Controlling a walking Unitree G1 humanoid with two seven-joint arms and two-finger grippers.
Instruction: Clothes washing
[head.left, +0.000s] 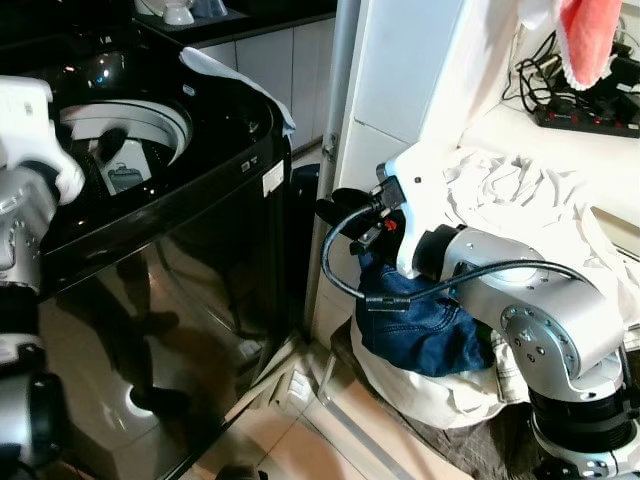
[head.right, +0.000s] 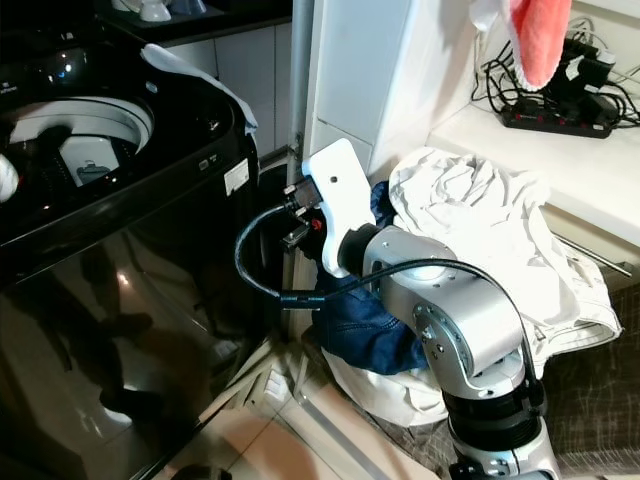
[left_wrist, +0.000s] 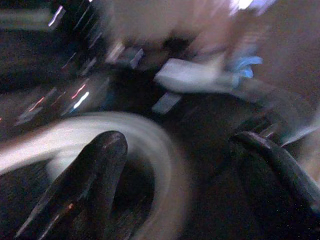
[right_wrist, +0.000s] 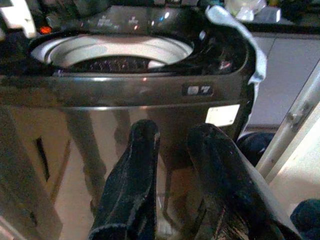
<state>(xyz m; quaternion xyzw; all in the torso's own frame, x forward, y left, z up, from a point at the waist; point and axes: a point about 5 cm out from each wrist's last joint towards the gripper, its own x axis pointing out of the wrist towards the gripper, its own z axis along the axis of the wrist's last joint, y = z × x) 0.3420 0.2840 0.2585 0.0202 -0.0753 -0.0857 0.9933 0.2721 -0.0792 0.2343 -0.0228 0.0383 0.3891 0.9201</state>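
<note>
Right wrist view: right gripper (right_wrist: 172, 150) held before glossy front of black washing machine (head.left: 150, 250), fingers nearly together, narrow gap, nothing gripped. Left gripper (left_wrist: 175, 165) poised over open drum (head.left: 125, 140), fingers spread wide, empty; view blurred. Blue jeans (head.left: 425, 330) and white clothes (head.right: 480, 230) piled beside machine, under right arm.

Nothing legible — the washing machine (right_wrist: 125, 100) sticker (right_wrist: 222, 115) is too blurred.
</note>
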